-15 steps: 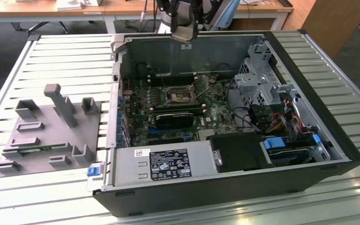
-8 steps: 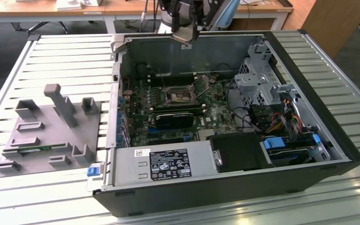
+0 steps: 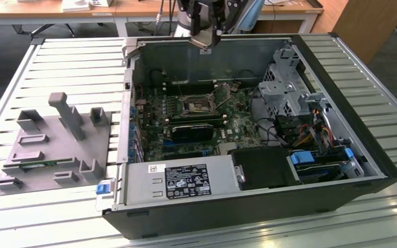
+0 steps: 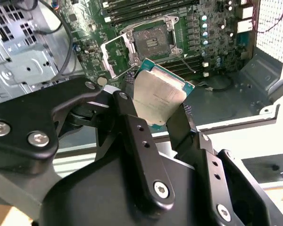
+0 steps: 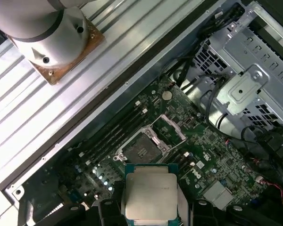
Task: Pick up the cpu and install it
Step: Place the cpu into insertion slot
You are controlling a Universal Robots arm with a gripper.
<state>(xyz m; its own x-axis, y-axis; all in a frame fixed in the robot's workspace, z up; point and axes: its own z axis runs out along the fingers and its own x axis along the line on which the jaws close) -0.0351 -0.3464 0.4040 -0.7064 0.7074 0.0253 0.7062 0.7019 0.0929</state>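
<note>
My gripper (image 3: 205,37) hangs above the far wall of the open computer case (image 3: 364,134), shut on the cpu (image 3: 204,42). In the second wrist view the cpu (image 4: 158,101) shows its silver-grey lid and greenish edge, pinched between the two black fingers (image 4: 132,125) of the gripper (image 4: 156,120). Below it on the green motherboard lies the open cpu socket (image 4: 151,42), its metal load plate (image 4: 115,54) flipped back. The first wrist view has the cpu (image 5: 150,194) in the gripper (image 5: 151,209), a short way off from the socket (image 5: 141,151).
A grey plastic fixture (image 3: 54,150) stands on the slatted table at the exterior view's left. Inside the case are the power supply (image 3: 178,181), a metal drive cage (image 3: 288,82), memory sticks (image 3: 195,120) and loose cables (image 3: 309,129). The arm's flange (image 5: 47,33) is near the case wall.
</note>
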